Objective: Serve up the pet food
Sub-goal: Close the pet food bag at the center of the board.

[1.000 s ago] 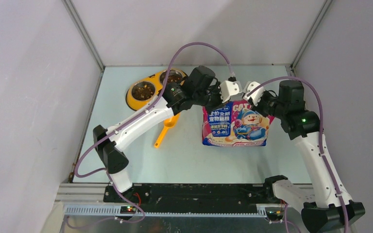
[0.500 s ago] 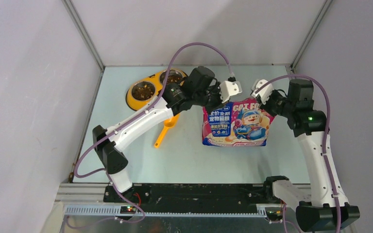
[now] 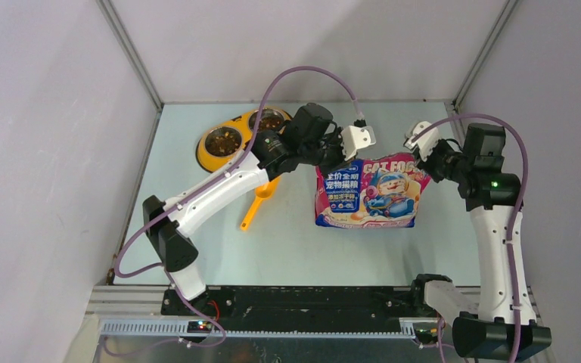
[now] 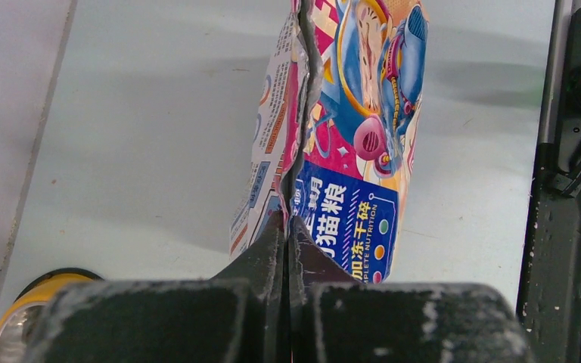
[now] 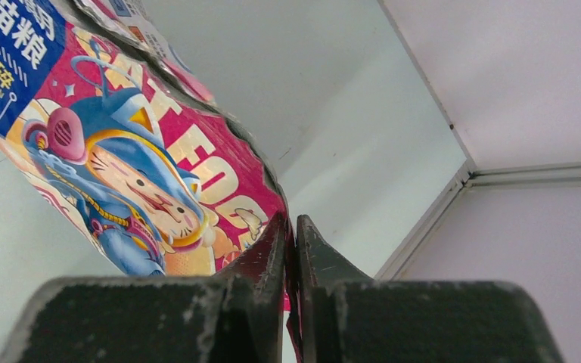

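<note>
The pet food pouch [image 3: 367, 193], glossy blue and pink with a cartoon animal, stands upright on the table. My left gripper [image 3: 335, 162] is shut on its top left corner, and in the left wrist view the gripper [image 4: 287, 223] pinches the pouch [image 4: 348, 113] by its seam. My right gripper [image 3: 426, 166] is shut on the top right corner; its wrist view shows the gripper [image 5: 289, 223] clamping the pink edge of the pouch [image 5: 144, 166]. Dark-brown kibble [image 3: 223, 141] lies in both steel bowls.
A yellow double feeder [image 3: 206, 159] sits at the back left, its rim [image 4: 30, 291] also visible from the left wrist. An orange scoop [image 3: 257, 203] lies between feeder and pouch. Walls enclose the table; a black rail [image 4: 575, 151] runs along the near edge.
My right gripper has moved to the right along the pouch's top edge, towards the top right corner. The left gripper has held its place.
</note>
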Robot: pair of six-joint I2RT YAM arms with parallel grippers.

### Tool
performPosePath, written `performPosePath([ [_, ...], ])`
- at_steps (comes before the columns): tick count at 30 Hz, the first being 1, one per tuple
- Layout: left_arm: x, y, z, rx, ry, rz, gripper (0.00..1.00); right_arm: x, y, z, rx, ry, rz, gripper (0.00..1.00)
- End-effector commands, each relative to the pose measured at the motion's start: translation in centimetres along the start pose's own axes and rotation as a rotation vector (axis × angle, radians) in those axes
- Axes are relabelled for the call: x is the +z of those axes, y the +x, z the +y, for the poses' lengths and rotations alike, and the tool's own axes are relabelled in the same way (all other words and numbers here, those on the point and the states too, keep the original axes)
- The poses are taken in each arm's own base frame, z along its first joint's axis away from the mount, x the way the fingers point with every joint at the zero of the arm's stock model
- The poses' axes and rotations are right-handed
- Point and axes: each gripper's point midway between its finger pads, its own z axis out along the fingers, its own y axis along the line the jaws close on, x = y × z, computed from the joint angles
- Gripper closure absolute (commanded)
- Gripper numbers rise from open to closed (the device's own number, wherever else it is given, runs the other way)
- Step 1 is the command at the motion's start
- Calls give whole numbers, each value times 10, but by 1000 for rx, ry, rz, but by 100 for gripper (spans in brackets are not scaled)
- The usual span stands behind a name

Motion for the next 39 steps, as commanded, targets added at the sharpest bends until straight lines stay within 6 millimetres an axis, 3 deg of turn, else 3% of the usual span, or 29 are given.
performPosePath([
  [1,-36,19,7,-47,-47,72,100,-31,4,-65,-87,264,87,90],
  [16,-42,20,12,-46,-63,69,100,-53,6,-88,-103,352,126,91],
  [36,-45,15,15,-42,-66,58,100,-78,9,-102,-90,395,138,89],
  [38,-47,9,13,-43,-50,45,95,-81,3,-94,-90,356,116,83],
  [39,-49,4,13,-41,-48,34,78,-80,-4,-87,-104,317,88,79],
])
